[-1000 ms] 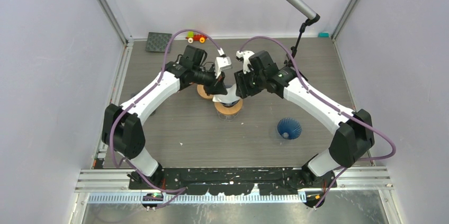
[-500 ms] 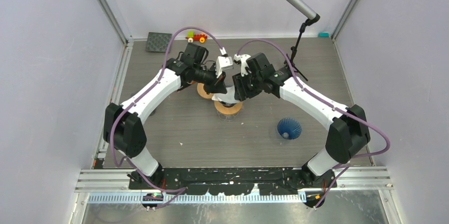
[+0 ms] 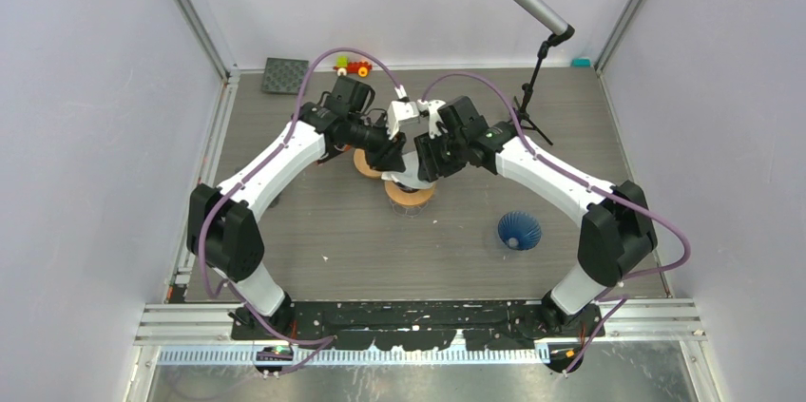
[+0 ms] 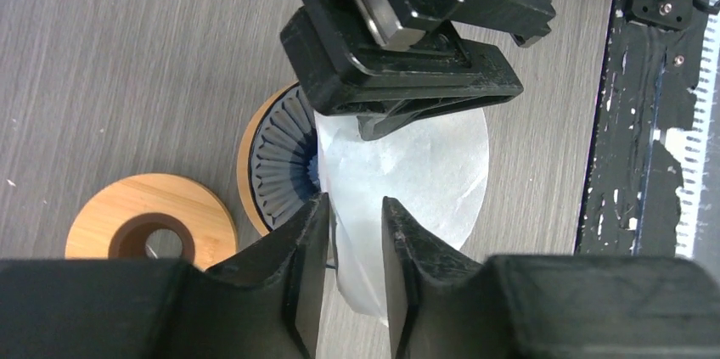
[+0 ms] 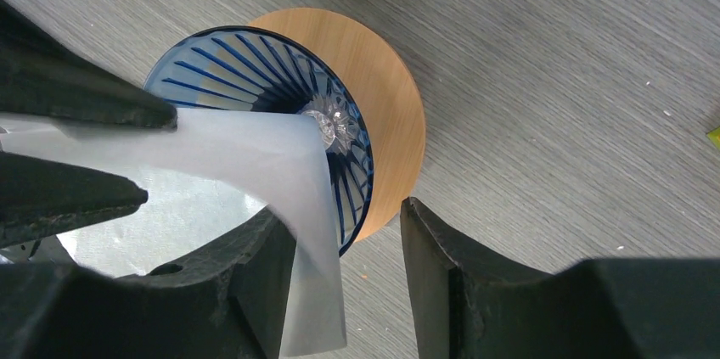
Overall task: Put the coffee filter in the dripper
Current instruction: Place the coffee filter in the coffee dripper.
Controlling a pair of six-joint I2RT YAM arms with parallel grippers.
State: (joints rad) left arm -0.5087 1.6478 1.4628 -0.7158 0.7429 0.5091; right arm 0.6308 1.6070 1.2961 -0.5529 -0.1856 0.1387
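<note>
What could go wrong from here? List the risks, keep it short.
1. The coffee filter hangs loose between the left gripper's parted fingers over one side of the dripper; released so, it may land crooked.
2. The right gripper stands open, one finger close beside the paper; closing or shifting could crease or tear it.
3. An off-centre push might shift the dripper on its wooden base.

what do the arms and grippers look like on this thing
Both match: the left arm and right arm have white shells, black joints and a purple cable looping to each wrist. The left gripper and right gripper are black, with two blocky, tapered fingers. I see no markings.
</note>
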